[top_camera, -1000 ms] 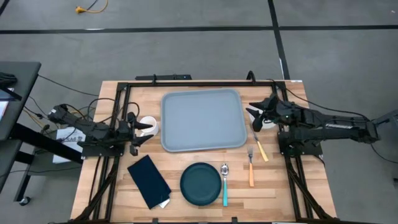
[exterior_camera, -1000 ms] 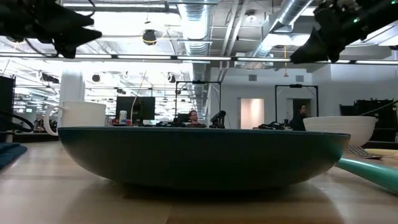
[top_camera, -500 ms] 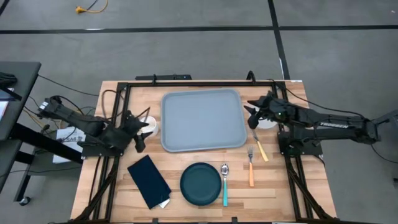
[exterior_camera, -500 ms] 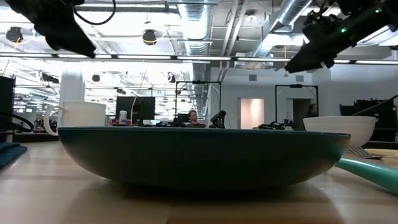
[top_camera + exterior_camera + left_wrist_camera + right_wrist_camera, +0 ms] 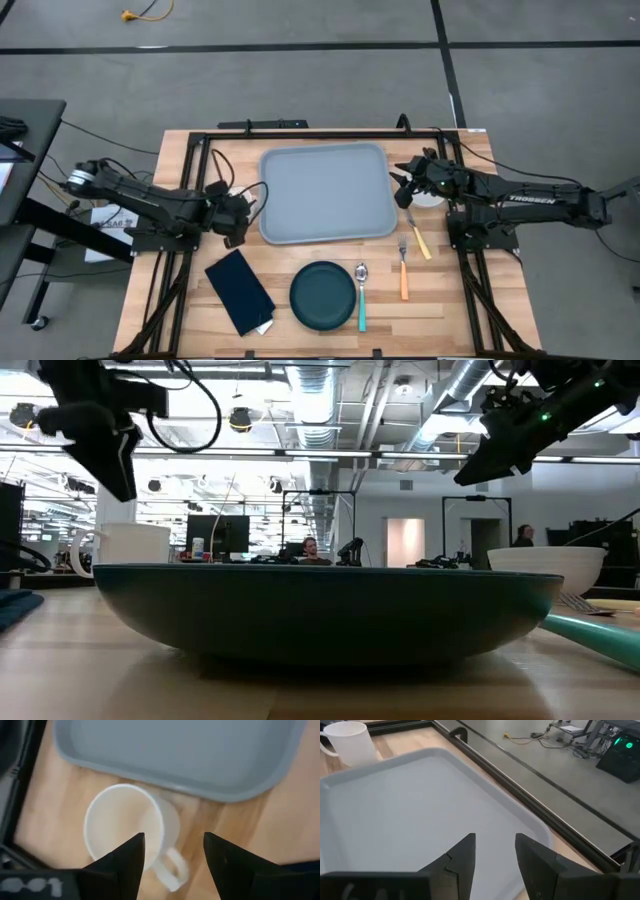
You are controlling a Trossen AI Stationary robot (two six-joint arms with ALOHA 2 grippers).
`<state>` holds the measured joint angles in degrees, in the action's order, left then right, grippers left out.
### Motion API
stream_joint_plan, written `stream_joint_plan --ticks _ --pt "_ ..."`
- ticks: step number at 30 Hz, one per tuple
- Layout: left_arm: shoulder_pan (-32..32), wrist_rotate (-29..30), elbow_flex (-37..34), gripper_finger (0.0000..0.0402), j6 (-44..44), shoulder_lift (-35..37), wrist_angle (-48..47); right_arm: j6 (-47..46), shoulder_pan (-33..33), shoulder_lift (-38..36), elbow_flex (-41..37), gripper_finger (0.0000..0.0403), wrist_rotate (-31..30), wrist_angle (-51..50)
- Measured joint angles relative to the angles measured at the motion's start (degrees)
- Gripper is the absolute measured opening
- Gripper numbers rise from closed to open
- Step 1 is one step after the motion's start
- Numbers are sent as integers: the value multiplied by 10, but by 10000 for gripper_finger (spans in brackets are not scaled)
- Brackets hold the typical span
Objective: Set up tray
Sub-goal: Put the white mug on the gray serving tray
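Observation:
The light grey-blue tray point(image 5: 325, 193) lies flat at the far middle of the table. A white mug point(image 5: 127, 832) stands upright just left of it, handle point(image 5: 172, 869) toward the near left. My left gripper point(image 5: 240, 208) hangs open above the mug point(image 5: 125, 545), pointing down and clear of its rim point(image 5: 173, 840). In the high view the gripper hides most of the mug. My right gripper point(image 5: 403, 186) hovers open over the tray's right edge point(image 5: 495, 842), touching nothing.
A white bowl point(image 5: 545, 565) sits right of the tray under the right arm. Near the table's front lie a dark navy napkin point(image 5: 240, 292), a dark round plate point(image 5: 322, 296), a teal-handled spoon point(image 5: 361, 298), an orange-handled fork point(image 5: 403, 272) and a yellow-handled knife point(image 5: 418, 237).
My left gripper has swung toward the table's right, from beside the mug to above it, and tipped to point down. My right gripper has moved slightly left toward the tray's right edge. No object has moved.

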<state>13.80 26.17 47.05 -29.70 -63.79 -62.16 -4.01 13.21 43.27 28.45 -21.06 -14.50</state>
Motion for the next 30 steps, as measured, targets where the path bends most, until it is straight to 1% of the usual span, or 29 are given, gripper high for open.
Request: stream_joint_plan --ticks 6,10,16,20,30 --pt "-19 10 0 193 12 -6 -19 0 0 0 0 133 2 0" --pt "-31 -3 0 193 16 -9 -19 0 0 0 0 134 2 0" --pt "-32 -5 0 193 7 -30 -18 0 0 0 0 133 2 0" --pt "-33 -17 0 193 8 -47 -18 0 0 0 0 134 2 0" --pt "-33 -19 -1 193 14 -90 -13 -1 0 0 0 134 2 0"
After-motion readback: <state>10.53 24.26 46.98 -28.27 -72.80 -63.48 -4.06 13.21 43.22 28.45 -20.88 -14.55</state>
